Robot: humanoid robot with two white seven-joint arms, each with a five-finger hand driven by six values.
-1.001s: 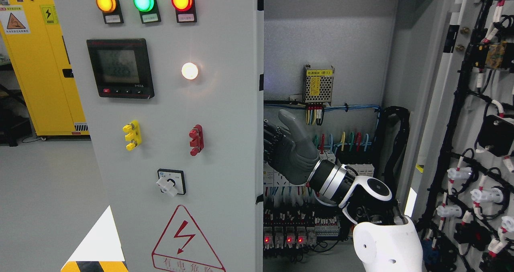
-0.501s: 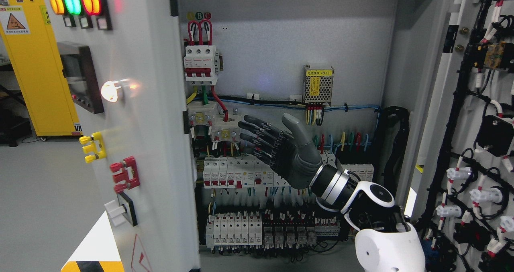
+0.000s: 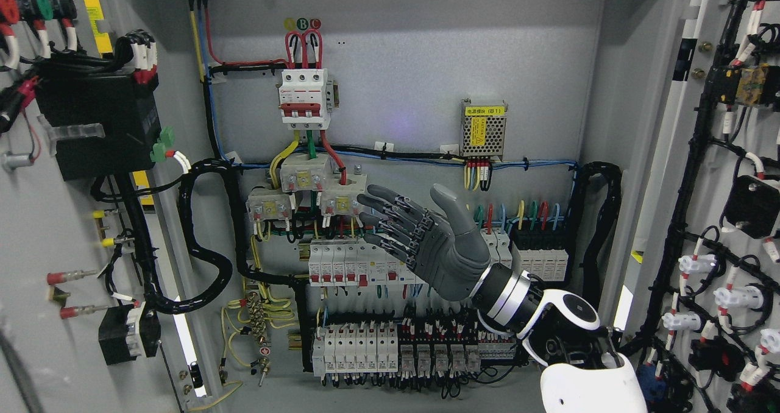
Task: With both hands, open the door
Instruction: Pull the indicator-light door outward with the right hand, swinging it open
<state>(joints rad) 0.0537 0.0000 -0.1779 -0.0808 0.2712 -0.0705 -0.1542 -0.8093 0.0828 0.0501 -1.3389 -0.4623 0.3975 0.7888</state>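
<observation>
The electrical cabinet stands with both doors swung wide. The left door [image 3: 73,230] shows its inner face, with black cable looms and component backs. At the picture's right the right door [image 3: 725,175] also shows its wired inner side. My right hand [image 3: 405,230] hangs in the middle of the opening, in front of the breaker rows, fingers spread toward the left and thumb up, touching nothing. Its arm comes in from the lower right. No left arm shows.
Inside the cabinet sit a red-topped main breaker [image 3: 304,99], a small power supply [image 3: 483,128] with a yellow label, rows of white breakers [image 3: 347,262] and relays [image 3: 426,355]. A thick black cable loop [image 3: 207,242] hangs near the left hinge side.
The left door has swung from nearly closed to fully open, so its front panel is gone from sight and its wired back now faces me. My right hand stayed nearly in place, fingers spread.
</observation>
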